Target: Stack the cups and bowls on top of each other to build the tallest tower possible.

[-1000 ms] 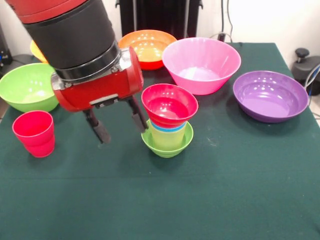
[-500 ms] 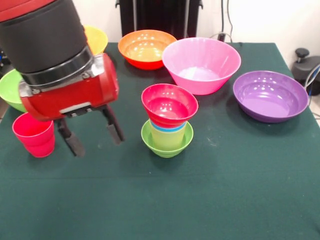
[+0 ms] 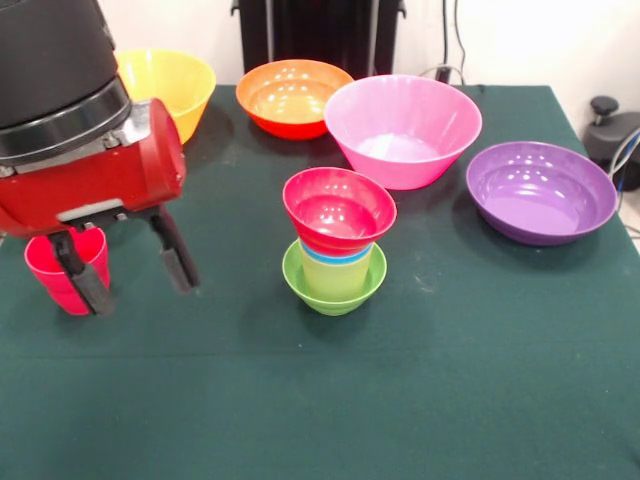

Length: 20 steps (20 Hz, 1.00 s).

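Surface: dark green cloth covers the table [image 3: 480, 380]; pale wall and a black stand at the back.
Arm: red and black arm [image 3: 70, 130] fills the left edge and hides whatever stands behind it there.
Gripper: gripper [image 3: 128, 275] hangs high above the table at the left, its two black fingers [image 3: 176, 255] spread apart with nothing between them.
Red cup: red cup [image 3: 62, 272] stands upright on the cloth at the far left; one finger crosses in front of it, the other is to its right. Whether the finger touches the cup cannot be told.
Yellow bowl: large yellow bowl [image 3: 172, 85] at the back left, partly covered by the arm.
Orange bowl: orange bowl [image 3: 293, 95] at the back, just beside the pink one.
Tower: tower [image 3: 337, 245] sits mid-table, well apart from the gripper; small lime-green bowl [image 3: 333, 293] as base, pale yellow cup [image 3: 338, 275] in it, a blue rim [image 3: 335, 256] above that, small red bowl [image 3: 339, 210] on top, tilted toward the camera.
Pink bowl: large pink bowl [image 3: 403, 128] behind the tower, right of it.
Purple bowl: wide purple bowl [image 3: 541, 190] alone at the right.
Edge: a black object [image 3: 612, 130] shows past the table's right side.
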Each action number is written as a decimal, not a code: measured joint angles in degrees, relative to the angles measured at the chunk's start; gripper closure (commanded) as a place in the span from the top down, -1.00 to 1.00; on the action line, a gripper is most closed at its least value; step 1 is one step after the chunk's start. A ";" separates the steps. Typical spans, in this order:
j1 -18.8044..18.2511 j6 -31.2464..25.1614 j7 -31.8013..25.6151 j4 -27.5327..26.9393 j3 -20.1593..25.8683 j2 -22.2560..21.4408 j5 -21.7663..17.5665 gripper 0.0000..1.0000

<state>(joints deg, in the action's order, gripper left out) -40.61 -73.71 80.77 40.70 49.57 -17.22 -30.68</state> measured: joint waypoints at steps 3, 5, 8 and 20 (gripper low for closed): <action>-0.01 -0.01 -0.05 -0.01 -0.56 0.00 -0.15 1.00; -0.01 -0.01 -0.05 -0.01 -0.78 -0.01 -0.23 1.00; -0.06 0.00 -0.05 0.01 -1.57 -0.06 -0.25 1.00; -0.86 0.00 -0.05 2.80 -6.63 -0.99 -0.23 1.00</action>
<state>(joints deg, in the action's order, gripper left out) -41.47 -73.71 80.72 43.50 42.94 -18.21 -30.90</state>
